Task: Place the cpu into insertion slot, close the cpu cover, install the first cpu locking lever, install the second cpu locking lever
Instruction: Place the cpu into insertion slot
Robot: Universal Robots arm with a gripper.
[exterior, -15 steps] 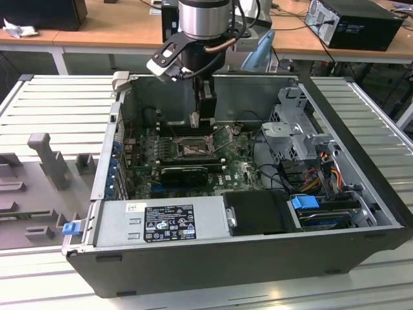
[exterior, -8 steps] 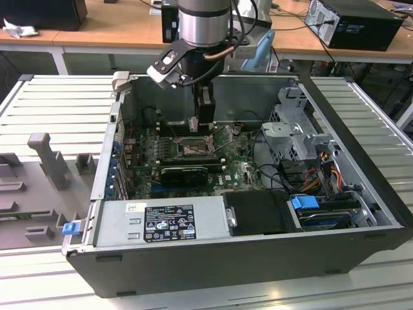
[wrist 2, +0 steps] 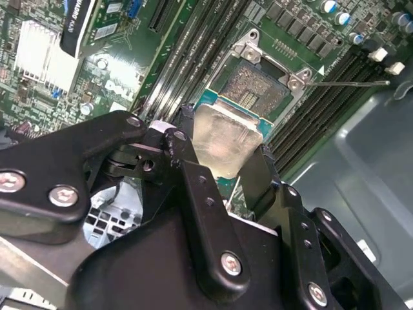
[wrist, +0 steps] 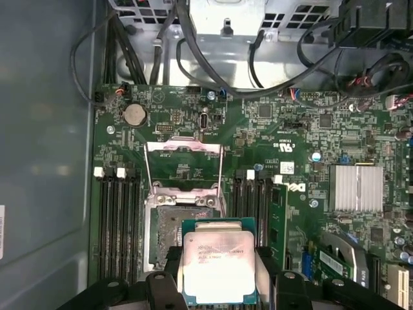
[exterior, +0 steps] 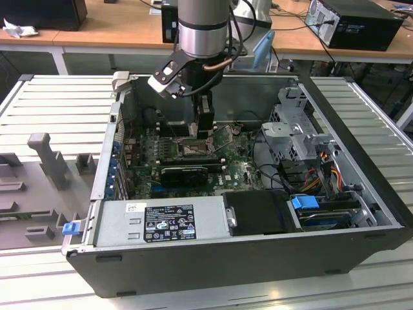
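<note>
On the ribbed counter (exterior: 51, 103) sits an open case (exterior: 193, 265), PSU (exterior: 161, 223) along its near side in the exterior view. A drive cage (exterior: 297, 129) w/ cables (exterior: 322, 171) is at that view's right. Arm (exterior: 203, 26) reaches down into the case from above, w/ the hand (exterior: 205, 126) low over the green board (wrist: 290, 123).

Around the work spot, long black RAM slots (wrist: 116, 219) run along both sides of the socket. A finned silver heatsink (wrist: 352, 187) sits further off, and a battery (wrist: 135, 115) is near the board's edge. Cover (wrist: 184, 143) is flipped up & open at the edge of the slot (wrist: 169, 232) away from the hand, so the pin grid is bare. A thin lever (wrist 2: 348, 82) sticks out sideways from one socket corner.

Hand is closed narrow on the cpu (wrist: 218, 268); black fingers (wrist 2: 258, 177) pinch two opposite edges, pale face toward the wrist cams. Cpu hangs btwn the fingertips, not seated. In both wrist views it overlaps the slot's near edge, offset to one side, most of the grid uncovered. Can't tell its height above the board.
</note>
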